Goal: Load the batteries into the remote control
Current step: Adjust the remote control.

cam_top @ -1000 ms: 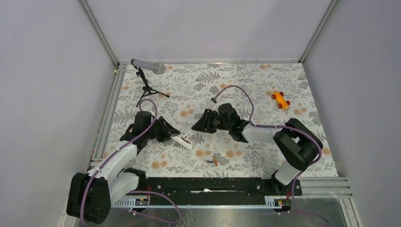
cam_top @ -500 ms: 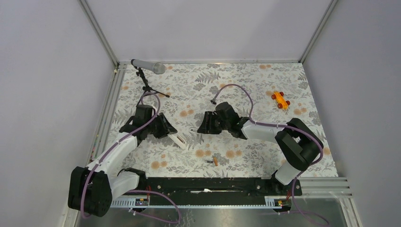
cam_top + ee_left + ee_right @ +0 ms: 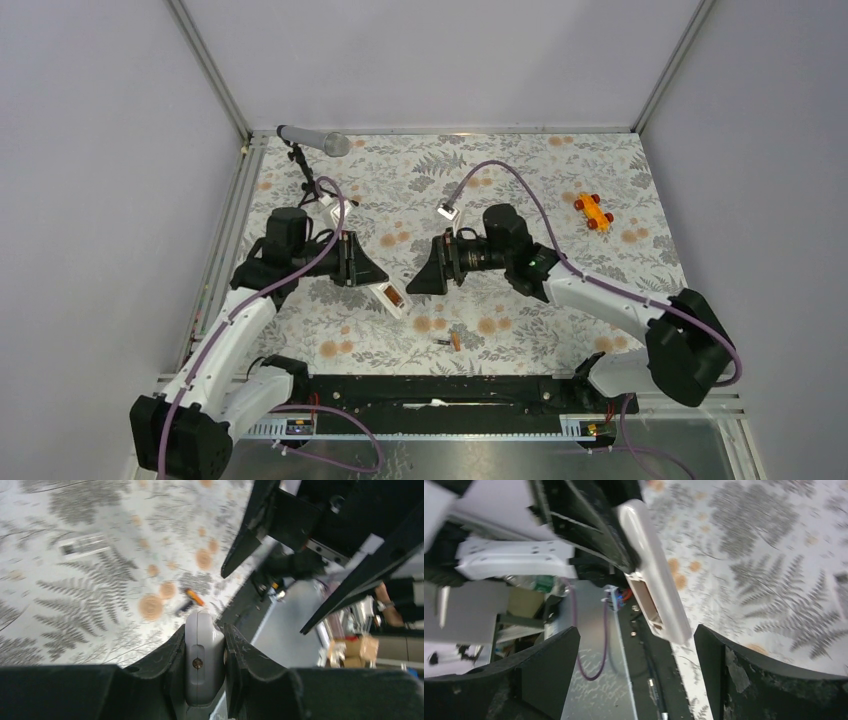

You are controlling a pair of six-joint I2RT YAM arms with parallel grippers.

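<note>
The left arm (image 3: 232, 330) bends toward 3 o'clock, and its gripper (image 3: 204, 630) is clamped on the slim white plastic remote control (image 3: 391, 298) near the middle of the fern-print cloth (image 3: 520, 180). The right arm (image 3: 610, 305) stretches toward 9 o'clock, with its gripper (image 3: 636, 632) spread wide and empty. A tiny coppery battery (image 3: 455, 341) lies at the remote's 5 o'clock.

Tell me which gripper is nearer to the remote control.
Left. The left gripper is shut on the remote control, holding one end. The right gripper stands open beside its free end, not gripping it.
</note>
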